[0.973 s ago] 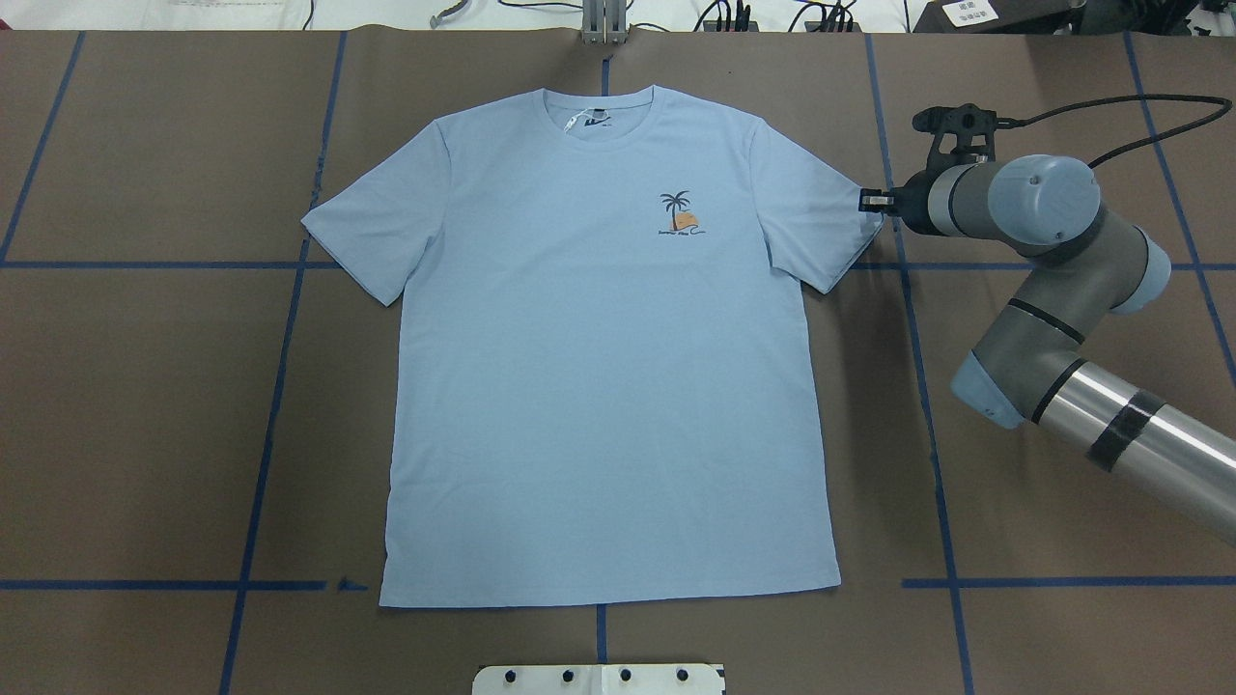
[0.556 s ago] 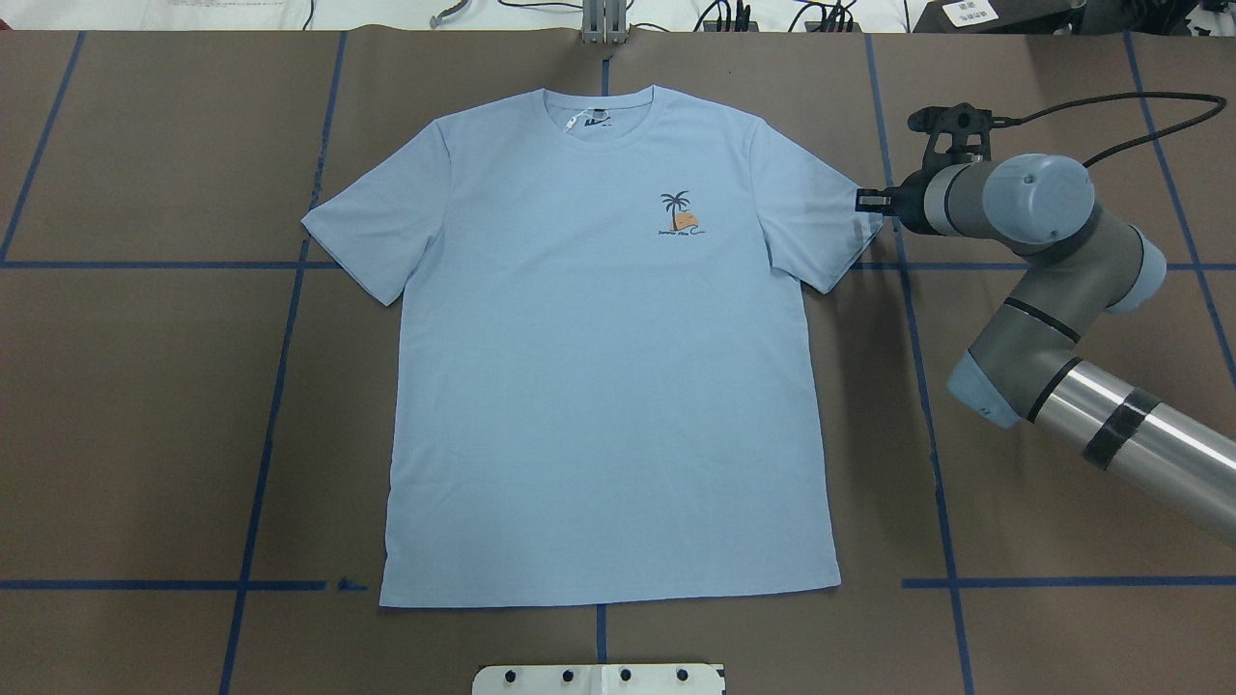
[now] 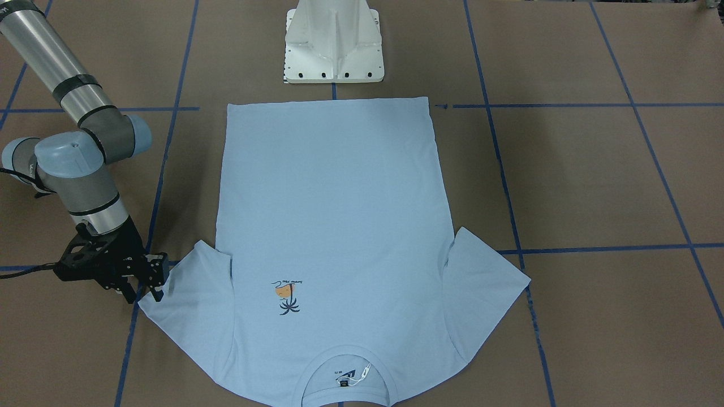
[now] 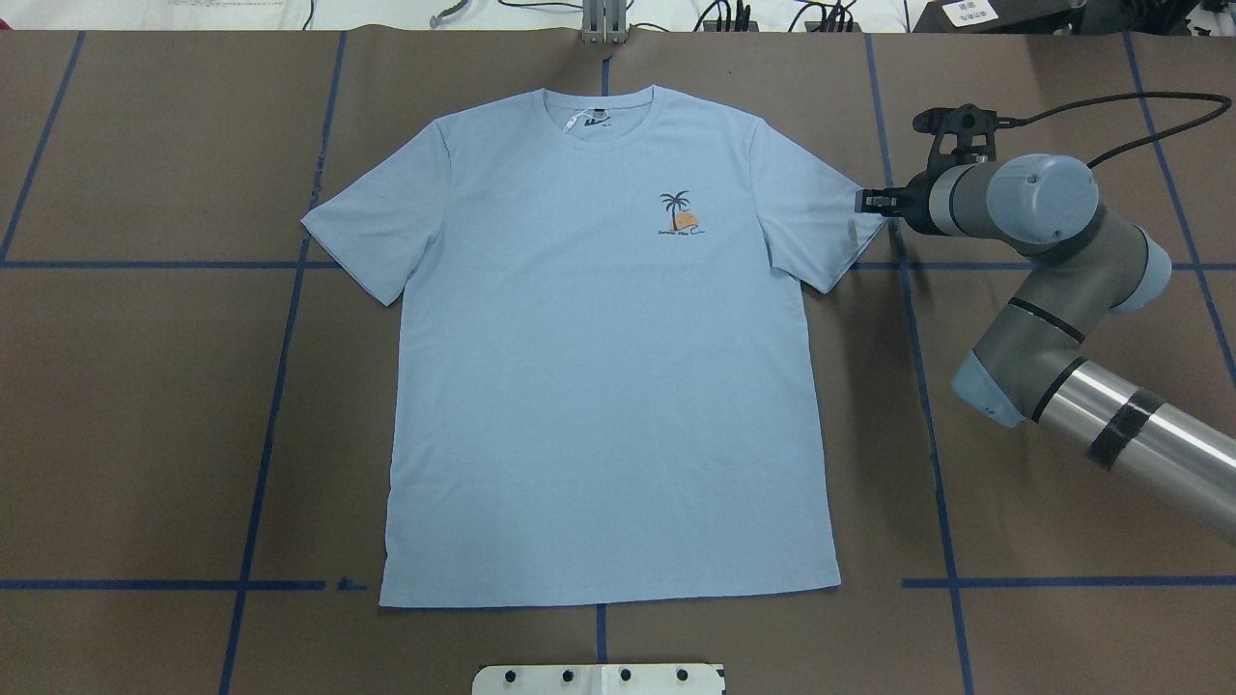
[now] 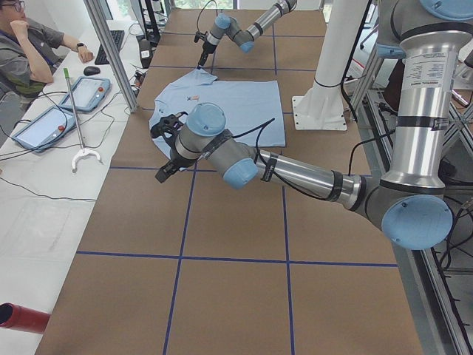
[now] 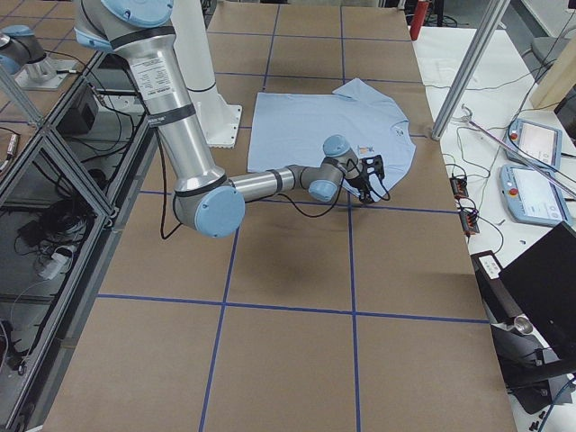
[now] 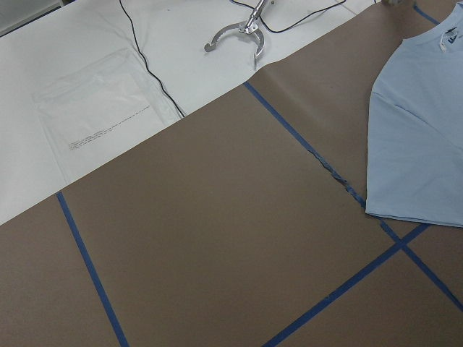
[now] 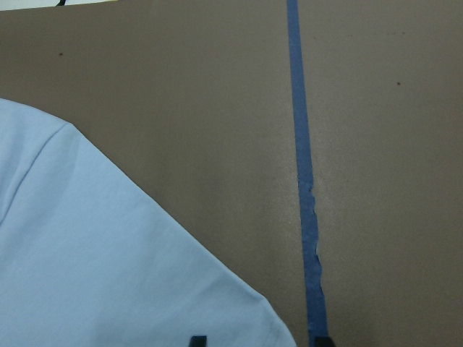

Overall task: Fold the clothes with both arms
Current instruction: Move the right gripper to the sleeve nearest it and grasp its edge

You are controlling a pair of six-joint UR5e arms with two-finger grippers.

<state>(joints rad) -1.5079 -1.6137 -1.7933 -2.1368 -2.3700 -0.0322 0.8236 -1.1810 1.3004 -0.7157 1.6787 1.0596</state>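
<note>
From the front, the shirt lies flat and face up on the bench, with its hem toward the white base and its collar at the near edge. The right arm bends down, and the right fingers are at the tip of one sleeve.

Overhead, the palm print is on the chest. Both sleeves lie spread, and blue tape crosses the brown bench.

From the left end, the left arm stretches high over bare bench. The left fingers are near the other sleeve but apart from it, and I cannot tell whether they are released or clenched. A person sits at a white desk alongside.

From the right end, the right arm's wrist is at the shirt's near sleeve.

The left wrist camera shows a sleeve and the collar at its right edge, but no fingers.

In the right wrist camera, two fingertips show at the bottom edge, well apart, so they are released. One is over the sleeve corner and the other is over the tape beside it.
</note>
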